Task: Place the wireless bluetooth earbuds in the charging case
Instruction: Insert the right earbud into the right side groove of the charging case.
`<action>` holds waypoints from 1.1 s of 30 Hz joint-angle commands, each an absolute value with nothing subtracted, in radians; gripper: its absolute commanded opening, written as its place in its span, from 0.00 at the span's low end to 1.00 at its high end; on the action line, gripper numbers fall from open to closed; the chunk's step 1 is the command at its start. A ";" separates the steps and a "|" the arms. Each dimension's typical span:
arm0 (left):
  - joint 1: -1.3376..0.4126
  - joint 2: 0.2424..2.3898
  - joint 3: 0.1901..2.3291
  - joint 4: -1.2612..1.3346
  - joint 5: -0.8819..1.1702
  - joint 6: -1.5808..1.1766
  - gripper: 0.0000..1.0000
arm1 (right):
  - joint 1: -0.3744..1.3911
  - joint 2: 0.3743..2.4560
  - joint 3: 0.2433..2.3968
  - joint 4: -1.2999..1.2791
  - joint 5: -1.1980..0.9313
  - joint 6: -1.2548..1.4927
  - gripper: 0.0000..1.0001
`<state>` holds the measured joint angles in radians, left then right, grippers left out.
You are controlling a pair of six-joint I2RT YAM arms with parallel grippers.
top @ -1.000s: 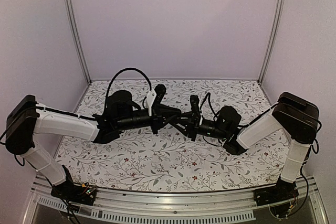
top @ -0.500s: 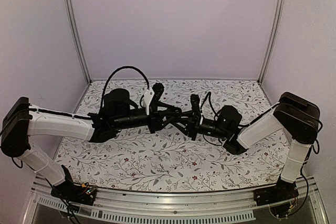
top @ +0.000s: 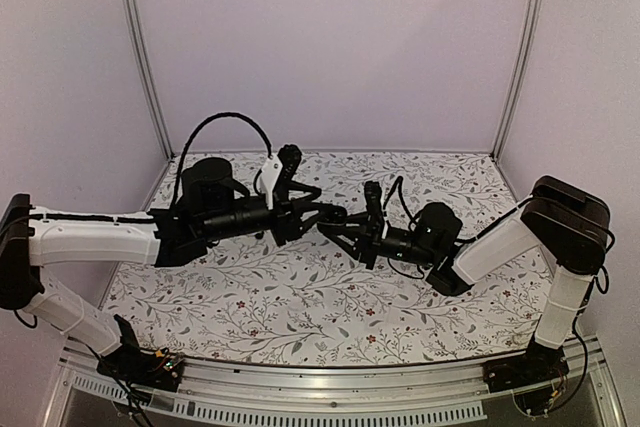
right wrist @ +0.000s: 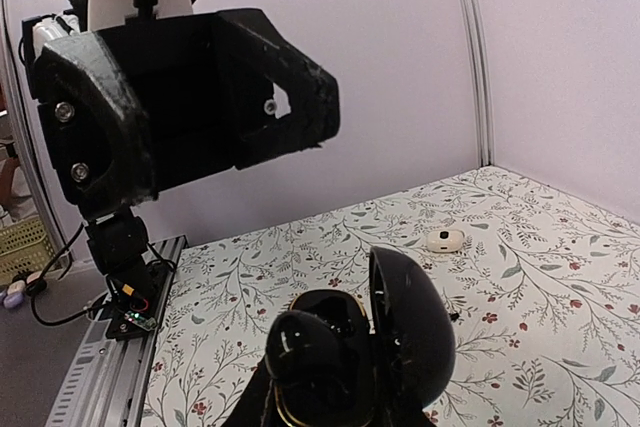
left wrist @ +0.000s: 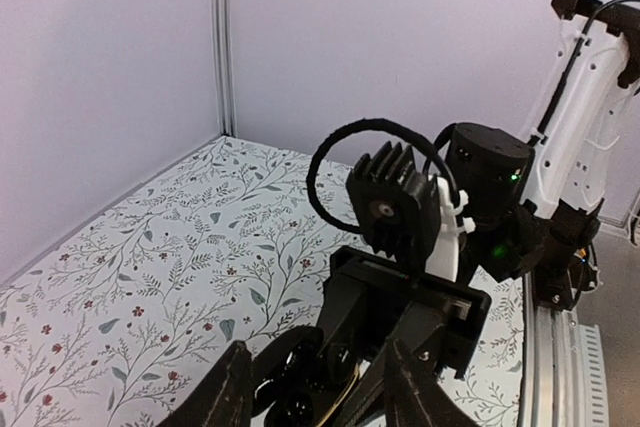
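Observation:
My right gripper [right wrist: 340, 402] is shut on the charging case [right wrist: 350, 347], a glossy black pebble held above the table with its lid [right wrist: 415, 322] swung open to the right. A black earbud [right wrist: 305, 342] rests on the near end of the open base; I cannot tell if it is seated. My left gripper [left wrist: 316, 347] is open and empty, its fingers [left wrist: 232, 387] on either side of the case [left wrist: 292, 387] and a little above it. In the top view the left gripper [top: 328, 214] meets the right gripper [top: 347, 233] over the middle of the table.
A small cream-white oval piece [right wrist: 445, 239] lies on the floral tablecloth [top: 300, 297] beyond the case. Metal posts [top: 140, 57] and lilac walls enclose the back and sides. The left gripper's body [right wrist: 190, 107] hangs just above the case.
The left arm has drawn back to the left and risen, and its gripper has lifted slightly from the case. The right arm and the case have stayed still.

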<state>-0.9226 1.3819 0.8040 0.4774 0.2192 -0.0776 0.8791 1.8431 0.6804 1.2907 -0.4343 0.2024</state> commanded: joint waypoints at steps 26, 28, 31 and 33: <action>-0.936 1.501 0.935 0.290 0.179 -0.066 0.52 | 0.888 1.789 0.669 1.284 -0.489 0.177 0.00; -0.936 1.493 0.927 0.296 0.204 -0.061 0.53 | 0.887 1.786 0.666 1.285 -0.487 0.178 0.00; -0.937 1.464 0.899 0.327 0.257 -0.051 0.57 | 0.887 1.786 0.661 1.296 -0.486 0.178 0.00; -0.931 1.444 0.885 0.341 0.264 -0.053 0.59 | 0.887 1.787 0.659 1.299 -0.488 0.179 0.00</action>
